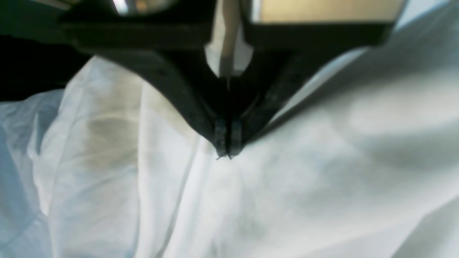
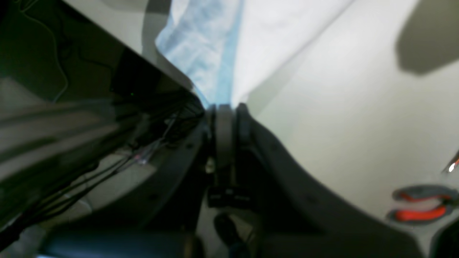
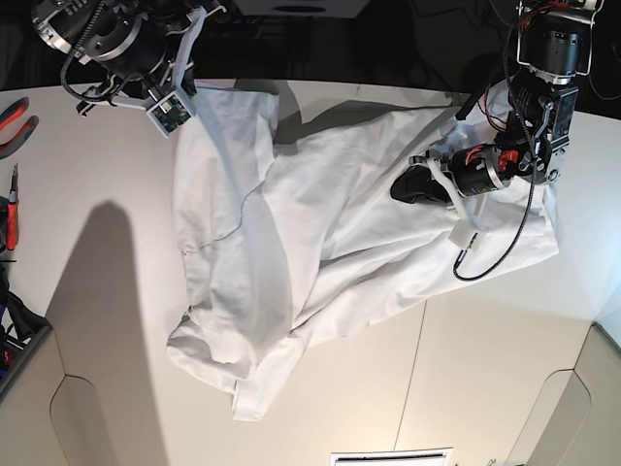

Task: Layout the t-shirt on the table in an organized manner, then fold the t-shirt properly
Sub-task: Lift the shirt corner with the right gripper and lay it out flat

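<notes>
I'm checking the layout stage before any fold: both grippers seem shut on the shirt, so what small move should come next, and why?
Probably draw the right gripper and left gripper gently apart. Both are shut on the t-shirt, which lies bunched and overlapped on the table, so tension should spread it flatter.

The white t-shirt (image 3: pixel 320 233) lies rumpled and partly bunched across the off-white worktop (image 3: pixel 116 320), stretched between its far corners, with deep folds trailing toward the near edge.
</notes>
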Available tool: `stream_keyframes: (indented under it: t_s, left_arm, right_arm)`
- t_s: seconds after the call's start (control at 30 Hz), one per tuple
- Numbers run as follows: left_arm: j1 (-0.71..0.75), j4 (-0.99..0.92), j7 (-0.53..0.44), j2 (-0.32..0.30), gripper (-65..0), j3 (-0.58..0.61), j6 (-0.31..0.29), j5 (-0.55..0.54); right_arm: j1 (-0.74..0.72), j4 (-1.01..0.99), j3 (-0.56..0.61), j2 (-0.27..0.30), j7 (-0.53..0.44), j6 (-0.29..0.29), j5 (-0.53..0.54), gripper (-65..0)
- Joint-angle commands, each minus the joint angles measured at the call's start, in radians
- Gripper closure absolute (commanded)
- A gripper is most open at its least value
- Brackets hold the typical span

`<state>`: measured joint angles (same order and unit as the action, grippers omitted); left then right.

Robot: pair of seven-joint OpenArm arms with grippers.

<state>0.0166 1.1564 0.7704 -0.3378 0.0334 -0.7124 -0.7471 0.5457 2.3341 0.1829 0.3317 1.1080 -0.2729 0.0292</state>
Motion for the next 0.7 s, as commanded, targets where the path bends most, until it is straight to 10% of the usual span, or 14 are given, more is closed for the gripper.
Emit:
stream_keyframes:
  t_s: [0.0,0.67]
  left_arm:
    - [-0.003,0.003,0.034,-0.009,0.0,0.001,0.014,0.041]
    - [-0.003,0.003,0.034,-0.009,0.0,0.001,0.014,0.042]
  right_arm:
    - [0.021,0.022,-0.011,0.004,-0.007,-0.001,0.0,0.0]
    - [0.202,0.022,-0.084,0.004,0.047,-0.001,-0.06,0.0]
